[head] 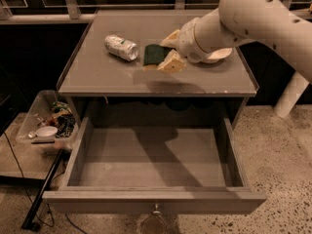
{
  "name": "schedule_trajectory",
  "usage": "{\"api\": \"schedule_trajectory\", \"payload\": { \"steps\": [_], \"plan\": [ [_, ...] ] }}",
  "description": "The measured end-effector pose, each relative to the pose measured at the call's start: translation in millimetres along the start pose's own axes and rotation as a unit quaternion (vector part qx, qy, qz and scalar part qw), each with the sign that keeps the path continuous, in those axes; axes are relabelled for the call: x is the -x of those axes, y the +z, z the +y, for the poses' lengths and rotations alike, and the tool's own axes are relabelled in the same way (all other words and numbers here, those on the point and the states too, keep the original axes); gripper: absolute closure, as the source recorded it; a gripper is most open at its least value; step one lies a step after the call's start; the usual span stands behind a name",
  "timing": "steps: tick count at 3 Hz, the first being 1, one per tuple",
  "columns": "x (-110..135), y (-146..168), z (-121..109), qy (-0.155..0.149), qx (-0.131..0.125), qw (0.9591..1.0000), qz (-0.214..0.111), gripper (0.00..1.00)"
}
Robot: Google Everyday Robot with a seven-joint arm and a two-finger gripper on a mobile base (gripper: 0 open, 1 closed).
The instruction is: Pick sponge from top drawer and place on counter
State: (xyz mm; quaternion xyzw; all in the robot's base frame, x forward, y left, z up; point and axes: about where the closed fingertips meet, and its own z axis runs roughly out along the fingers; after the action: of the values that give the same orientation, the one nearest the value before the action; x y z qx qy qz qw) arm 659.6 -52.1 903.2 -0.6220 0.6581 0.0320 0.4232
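The sponge point(155, 54), dark green over pale yellow foam, is held between my gripper's two tan fingers point(171, 62) over the middle of the grey counter point(97, 72). My gripper point(169, 50) is shut on its right end, above the counter surface. The white arm reaches in from the upper right. The top drawer point(229, 155) is pulled fully out below the counter, and its inside shows nothing in it. Its metal pull point(156, 209) is at the centre of the front panel.
A crushed silver can point(122, 48) lies on the counter just left of the sponge. A white dish point(218, 55) sits on the counter under my arm. A clear bin of clutter point(46, 123) stands on the floor to the left. A white post point(290, 94) stands at the right.
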Motion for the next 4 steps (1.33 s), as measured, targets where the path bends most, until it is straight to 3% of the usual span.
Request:
{"api": "schedule_trajectory", "payload": {
  "steps": [2, 4],
  "plan": [
    [-12, 34, -46, 0.020, 0.011, 0.9992, -0.034, 1.00],
    [-33, 29, -47, 0.065, 0.035, 0.9964, -0.042, 1.00]
  ]
}}
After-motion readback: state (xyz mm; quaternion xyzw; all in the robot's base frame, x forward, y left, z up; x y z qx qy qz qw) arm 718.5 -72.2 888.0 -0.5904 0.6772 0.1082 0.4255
